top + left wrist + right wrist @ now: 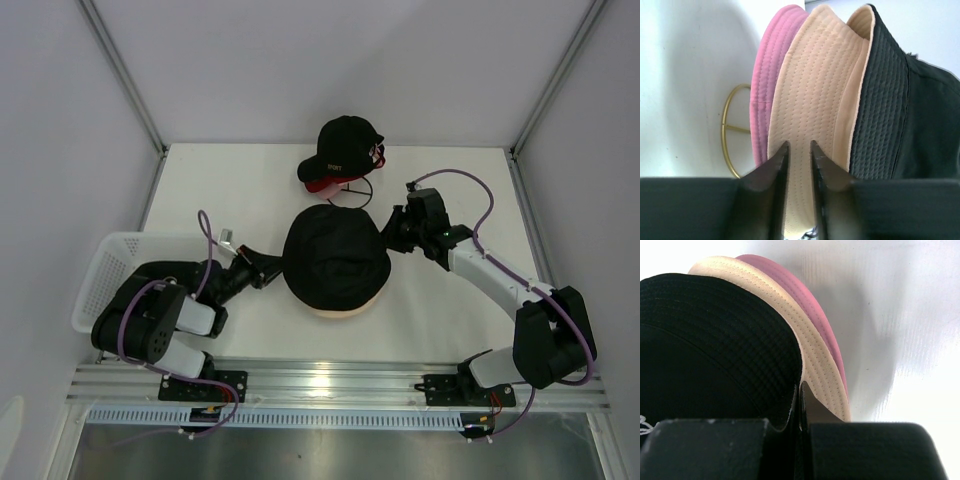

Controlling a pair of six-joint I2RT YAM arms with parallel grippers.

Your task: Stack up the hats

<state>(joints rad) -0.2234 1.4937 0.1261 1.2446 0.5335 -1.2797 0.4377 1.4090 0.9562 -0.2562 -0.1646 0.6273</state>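
The three hats sit in one pile at the middle of the table [240,185]: the pink bucket hat [765,90] lowest, the beige hat [810,90] on it, and the black bucket hat [335,258] on top, covering all but a sliver of beige rim at the near side. The left gripper [799,155] is at the pile's left edge, its jaws drawn narrow with the beige brim filling the gap between them, but they are opening and do not grip that brim. The right gripper [800,402] is at the pile's right edge with its fingers pressed together; the black brim's edge meets them, but whether any fabric is pinched cannot be told. A white mesh basket [100,270] stands at the table's left edge, the left arm crossing its near part. A gold wire hoop [722,125] is part of a stand behind the pile. A black baseball cap [340,148] rests behind the pile, apart from it.
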